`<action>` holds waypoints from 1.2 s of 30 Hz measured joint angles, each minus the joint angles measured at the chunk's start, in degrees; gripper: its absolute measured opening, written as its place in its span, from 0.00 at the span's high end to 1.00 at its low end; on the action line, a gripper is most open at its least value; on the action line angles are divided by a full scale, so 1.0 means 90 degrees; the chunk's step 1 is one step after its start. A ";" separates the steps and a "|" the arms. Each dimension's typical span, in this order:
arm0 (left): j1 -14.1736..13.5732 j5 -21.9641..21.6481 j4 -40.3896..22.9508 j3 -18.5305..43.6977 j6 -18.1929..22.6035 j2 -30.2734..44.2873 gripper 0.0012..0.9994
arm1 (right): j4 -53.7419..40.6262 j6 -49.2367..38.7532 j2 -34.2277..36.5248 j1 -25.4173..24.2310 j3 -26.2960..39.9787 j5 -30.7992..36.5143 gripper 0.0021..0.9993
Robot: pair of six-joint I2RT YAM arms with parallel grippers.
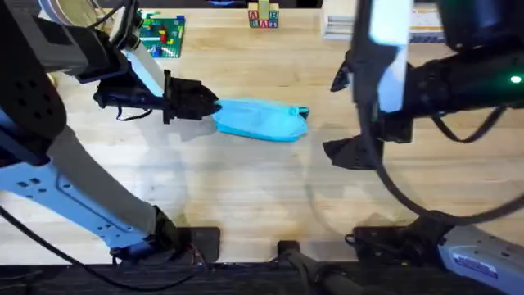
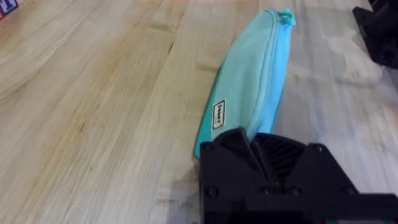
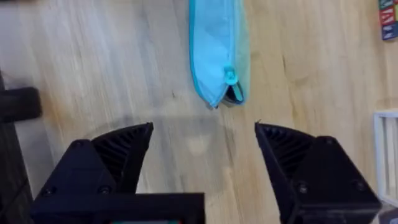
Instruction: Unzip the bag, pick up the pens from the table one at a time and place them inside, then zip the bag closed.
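Left wrist view puts the left gripper (image 2: 261, 158) right at one end of the bag (image 2: 252, 93), its black fingers drawn together over that end so that the fabric runs in between them; it looks pinched shut on the pouch there. From that grip the light blue bag stretches away above the table (image 2: 93, 106), held up off the wood, with a small white label near the held end and the zipper line running along its length to the teal pull tab (image 2: 286, 17) at the far end. Overhead, the same gripper (image 1: 209, 108) sits at the left end of the bag (image 1: 262, 121), which is held up near the middle of the table (image 1: 246, 197), its tab (image 1: 304, 112) pointing toward the right arm. The right gripper (image 3: 204, 163) hangs above the wood just short of the tab end, its two fingers spread wide apart and holding nothing; the tab (image 3: 230, 76) lies beyond the gap between them, and the zipper looks slightly parted at that end. At the far edge of the table stand a green toy-brick plate (image 1: 162, 34) and some lettered blocks (image 1: 263, 16).
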 joint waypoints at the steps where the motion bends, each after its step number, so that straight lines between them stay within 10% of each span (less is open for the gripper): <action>1: 0.0000 0.0000 0.0001 0.0000 0.0000 0.0000 0.96 | 0.0002 -0.0029 0.0069 0.0028 0.0000 0.0000 0.00; 36: 0.0000 0.0000 0.0002 0.0000 0.0000 0.0000 0.96 | 0.0911 -0.0157 0.1626 0.0082 0.0005 -0.0508 0.00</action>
